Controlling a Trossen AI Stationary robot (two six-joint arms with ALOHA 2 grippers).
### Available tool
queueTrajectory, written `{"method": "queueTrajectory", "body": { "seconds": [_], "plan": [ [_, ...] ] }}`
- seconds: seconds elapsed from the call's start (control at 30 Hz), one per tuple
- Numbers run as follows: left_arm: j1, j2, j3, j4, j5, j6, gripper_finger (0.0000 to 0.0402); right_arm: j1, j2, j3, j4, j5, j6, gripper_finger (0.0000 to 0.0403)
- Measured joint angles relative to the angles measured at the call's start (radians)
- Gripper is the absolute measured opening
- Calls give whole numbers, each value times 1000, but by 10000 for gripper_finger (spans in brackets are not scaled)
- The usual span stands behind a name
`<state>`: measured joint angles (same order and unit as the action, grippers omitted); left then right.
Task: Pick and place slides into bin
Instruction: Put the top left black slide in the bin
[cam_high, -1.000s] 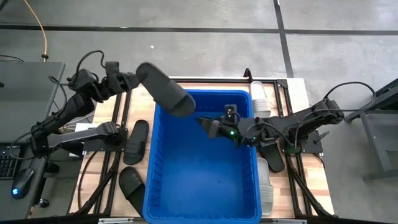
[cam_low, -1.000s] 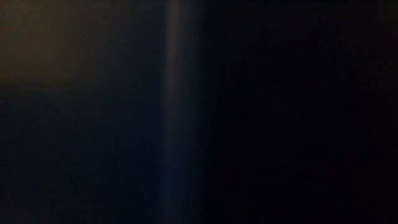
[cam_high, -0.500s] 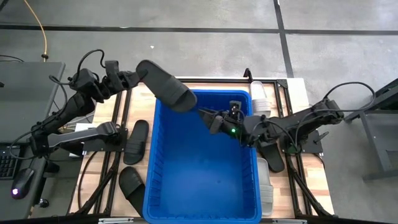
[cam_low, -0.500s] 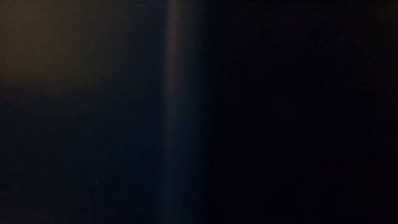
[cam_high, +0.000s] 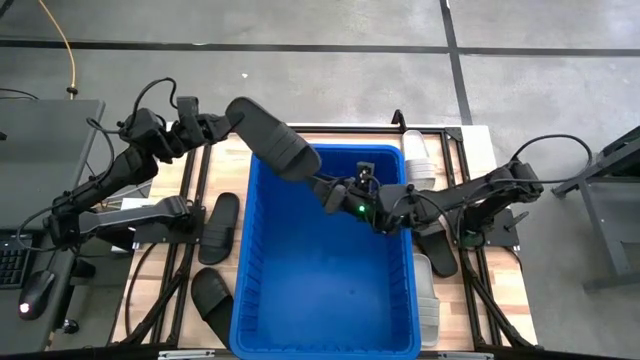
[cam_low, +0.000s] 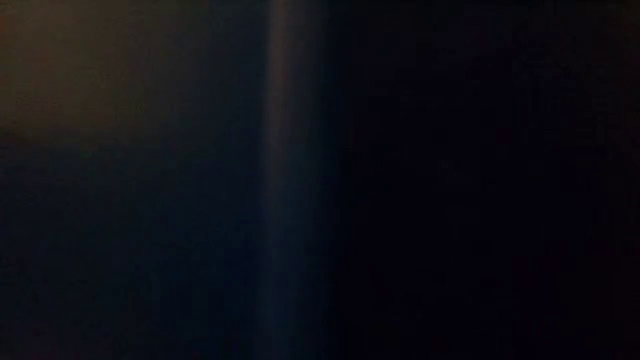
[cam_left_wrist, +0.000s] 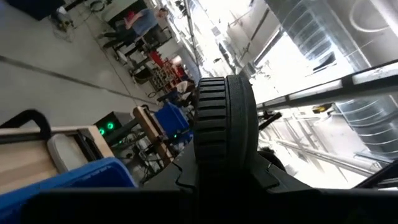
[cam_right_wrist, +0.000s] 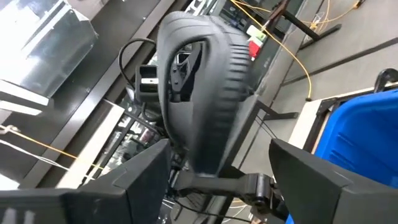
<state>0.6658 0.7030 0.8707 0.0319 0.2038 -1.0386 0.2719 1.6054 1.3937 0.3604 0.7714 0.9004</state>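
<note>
Black slide (cam_high: 272, 143) hangs over the bin (cam_high: 322, 290) rim, clamped in the left end effector (cam_high: 222, 122); right end effector (cam_high: 325, 190) reaches toward it, fingers spread.

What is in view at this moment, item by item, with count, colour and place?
Bin: one, bright blue, centre of the table.
Held slide: one, black, gripped at one end, over the bin's far left corner.
Black slides on the table: two at the bin's left, one at its right, under the right arm.
Pale slides: one at the far right corner, one at the bin's near right.
Table: one, wooden.
People: small figures in the room, left wrist view.
Left gripper: shut on the held slide.
Right gripper: open, above the bin, facing that slide.
</note>
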Motion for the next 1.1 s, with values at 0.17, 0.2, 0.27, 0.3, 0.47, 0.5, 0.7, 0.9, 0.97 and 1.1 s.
{"method": "queueTrajectory", "body": {
  "seconds": [0.17,0.2,0.27,0.3,0.47,0.5,0.7,0.9,0.97,1.1],
  "plan": [
    [-51,8,0,9,-34,21,42,-11,-1,0,27,30,-55,247],
    [-56,10,0,5,-39,28,42,-13,-1,0,37,29,-66,237],
    [-61,13,0,2,-51,44,42,-18,-3,0,56,13,-70,209],
    [-59,13,0,3,-54,44,42,-20,-3,0,59,3,-70,189],
    [-58,12,1,15,-54,47,42,-25,-3,0,45,-16,-63,38],
    [-58,11,1,17,-54,47,42,-25,-3,0,44,-17,-63,23],
    [-57,12,1,17,-38,66,43,-31,-12,0,-10,-64,26,10],
    [-58,5,1,-22,42,99,130,5,-55,0,-179,-106,133,10],
    [-58,-1,0,-73,62,102,163,21,-78,0,-269,-97,185,10],
    [-56,-16,0,-149,79,117,217,55,-141,0,-482,-123,330,10]
  ]
}}
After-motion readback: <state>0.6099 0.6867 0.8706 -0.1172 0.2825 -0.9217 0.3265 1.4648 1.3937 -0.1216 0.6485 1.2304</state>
